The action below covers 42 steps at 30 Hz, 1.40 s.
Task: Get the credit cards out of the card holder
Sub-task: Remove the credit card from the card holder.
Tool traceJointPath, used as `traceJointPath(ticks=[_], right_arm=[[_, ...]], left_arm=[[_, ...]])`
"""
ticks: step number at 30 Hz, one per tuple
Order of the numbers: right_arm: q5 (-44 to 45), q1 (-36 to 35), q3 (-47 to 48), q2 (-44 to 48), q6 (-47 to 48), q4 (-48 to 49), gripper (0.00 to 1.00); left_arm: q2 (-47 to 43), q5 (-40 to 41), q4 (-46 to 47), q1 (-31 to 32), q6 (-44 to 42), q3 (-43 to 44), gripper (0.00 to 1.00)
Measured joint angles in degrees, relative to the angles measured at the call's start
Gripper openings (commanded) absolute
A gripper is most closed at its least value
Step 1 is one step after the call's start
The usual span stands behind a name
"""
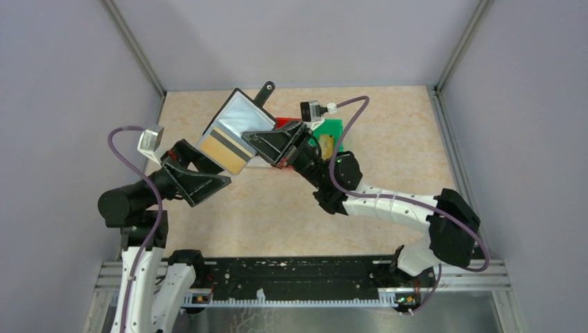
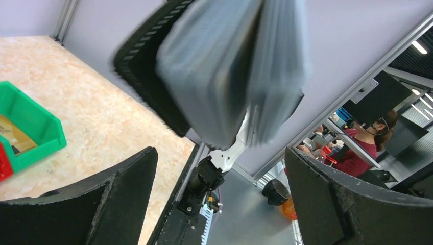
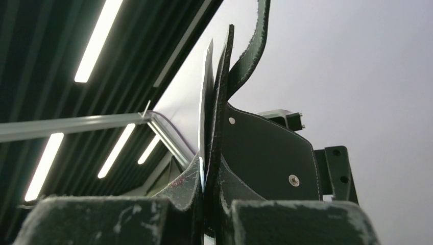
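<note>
My right claw [image 3: 209,204], pads clamped on the card holder [image 3: 265,153], holds it raised above the counter [image 1: 388,208]. My left claw [image 2: 219,204] stands apart, just short of the protruding credit cards [image 1: 225,147]. I should pinch card edge only, then draw straight along the pocket.

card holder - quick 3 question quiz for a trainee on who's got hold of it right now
1. True or false: the card holder lies flat on the table.
2. Fill in: the left gripper has its fingers ___ (open or shut).
3. What pinches the card holder? A) left gripper B) right gripper C) nothing
Key: 1 false, it is held up in the air; 2 open; 3 B.
</note>
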<state>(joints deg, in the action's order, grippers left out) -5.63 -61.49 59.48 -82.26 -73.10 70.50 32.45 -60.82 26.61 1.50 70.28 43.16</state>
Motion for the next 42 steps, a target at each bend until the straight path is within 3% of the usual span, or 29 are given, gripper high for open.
traceJointPath(ticks=[16, 26, 34, 42], right_arm=[[3.37, -2.58, 4.44, -1.81, -4.96, 2.47, 0.0], [-3.78, -5.64, 15.28, -5.01, -4.79, 5.22, 0.0], [-11.58, -9.16, 20.26, -7.87, -6.45, 5.29, 0.0], [-11.65, -9.6, 20.0, -8.13, -6.16, 5.16, 0.0]], left_arm=[[-1.73, 6.38, 5.16, 0.0, -5.79, 6.58, 0.99], [-6.84, 6.75, 4.74, 0.0, -16.17, 8.79, 0.99], [-6.88, 3.85, 10.19, 0.0, -14.88, 10.69, 0.99], [-6.93, 2.6, 17.29, 0.0, -11.89, 15.8, 0.99]])
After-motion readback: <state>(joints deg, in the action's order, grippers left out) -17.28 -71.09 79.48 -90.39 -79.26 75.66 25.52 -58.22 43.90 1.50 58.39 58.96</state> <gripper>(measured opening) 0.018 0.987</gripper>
